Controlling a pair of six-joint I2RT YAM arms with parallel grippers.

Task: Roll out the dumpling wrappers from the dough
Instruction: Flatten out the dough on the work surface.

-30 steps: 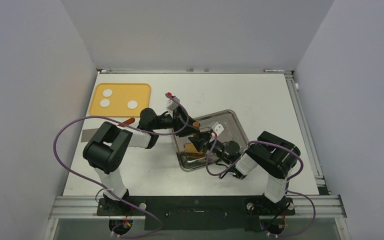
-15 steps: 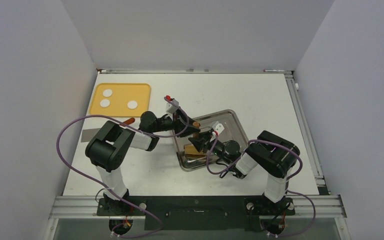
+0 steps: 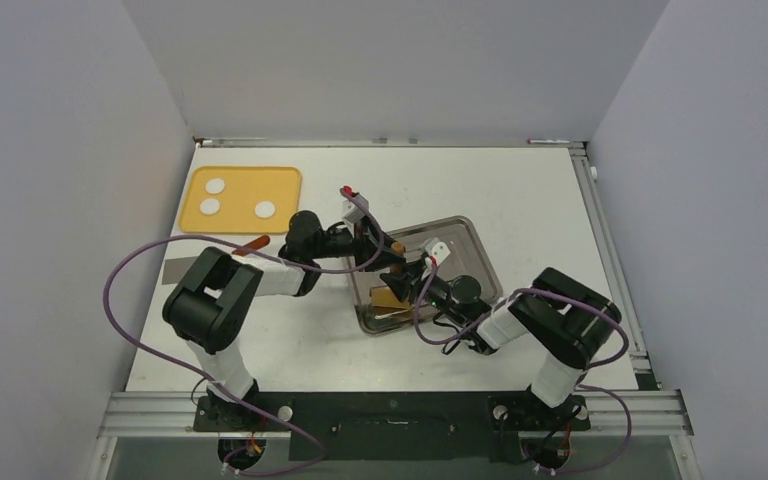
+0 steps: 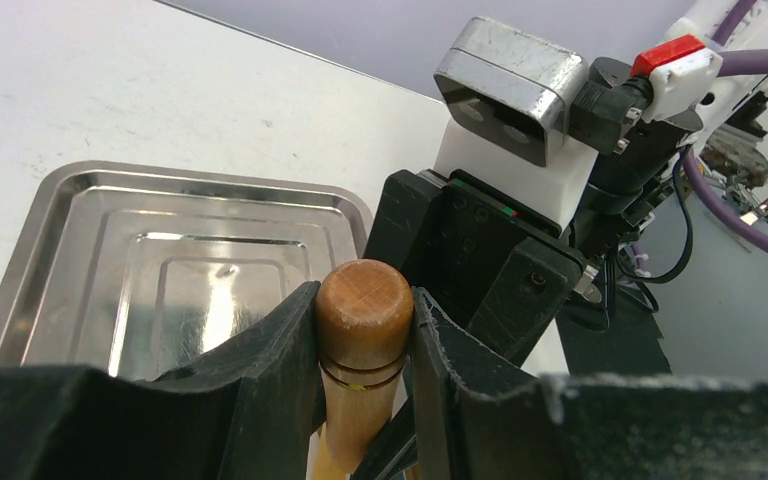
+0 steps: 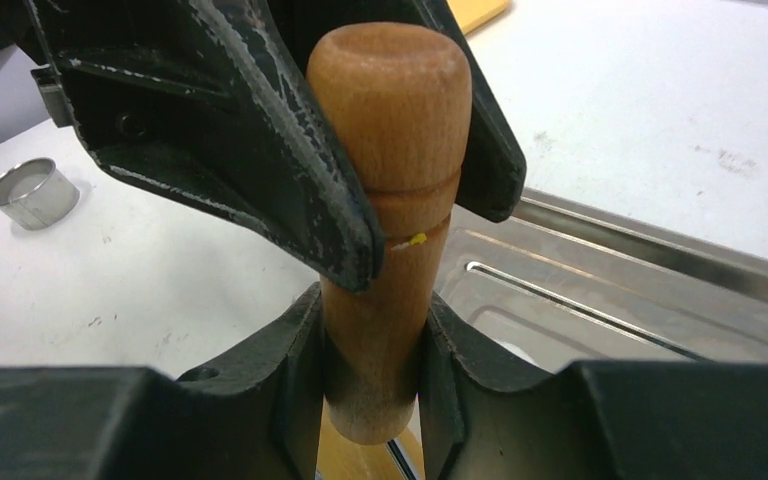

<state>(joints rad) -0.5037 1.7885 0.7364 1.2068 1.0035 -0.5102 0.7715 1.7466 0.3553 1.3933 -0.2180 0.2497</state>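
Observation:
Three small white dough (image 3: 210,206) lumps lie on a yellow tray (image 3: 285,180) at the far left. No flattened wrapper shows. A wooden rolling pin (image 3: 393,250) is held over the steel tray (image 3: 472,240) by both grippers. My left gripper (image 3: 378,254) is shut on one handle end (image 4: 363,300). My right gripper (image 3: 403,280) is shut on the pin's other end (image 5: 385,250). In the right wrist view the left fingers (image 5: 260,170) clamp the pin just above my right gripper (image 5: 372,330). Both grippers are far from the dough.
A small shiny metal ring (image 5: 32,192) stands on the table left of the steel tray (image 5: 660,260). A yellowish flat piece (image 3: 390,300) lies in the steel tray under the pin. A grey sheet (image 3: 175,270) lies at the table's left side.
Both grippers keep their hold on the rolling pin. The pin and both wrists have shifted slightly right and away, and the right arm's elbow has swung to the right.

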